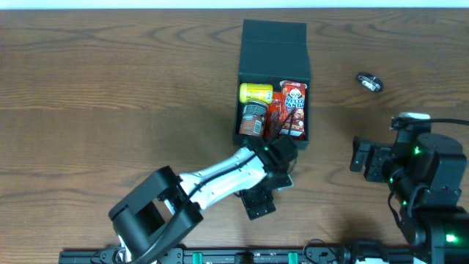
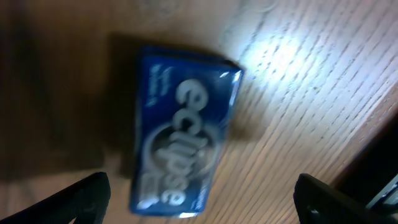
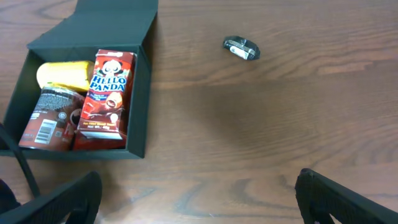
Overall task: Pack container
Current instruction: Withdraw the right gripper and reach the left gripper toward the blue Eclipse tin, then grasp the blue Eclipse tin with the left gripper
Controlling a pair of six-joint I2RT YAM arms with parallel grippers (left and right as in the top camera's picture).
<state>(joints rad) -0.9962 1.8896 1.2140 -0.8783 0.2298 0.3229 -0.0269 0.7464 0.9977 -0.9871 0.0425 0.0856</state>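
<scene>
Gum pack point(image 2: 183, 130), glossy blue rectangle, beneath splayed left hand point(image 2: 202, 198); right hand point(image 3: 199, 200) splayed.

Dark wood-grain table point(image 1: 110, 95); bright glare on its surface.

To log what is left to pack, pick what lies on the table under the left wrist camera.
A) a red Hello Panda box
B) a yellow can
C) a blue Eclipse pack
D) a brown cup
C: the left wrist view shows the blue Eclipse pack lying on the wood table, with the jaws of the left gripper open either side of it; the Hello Panda box is already in the container.
</scene>
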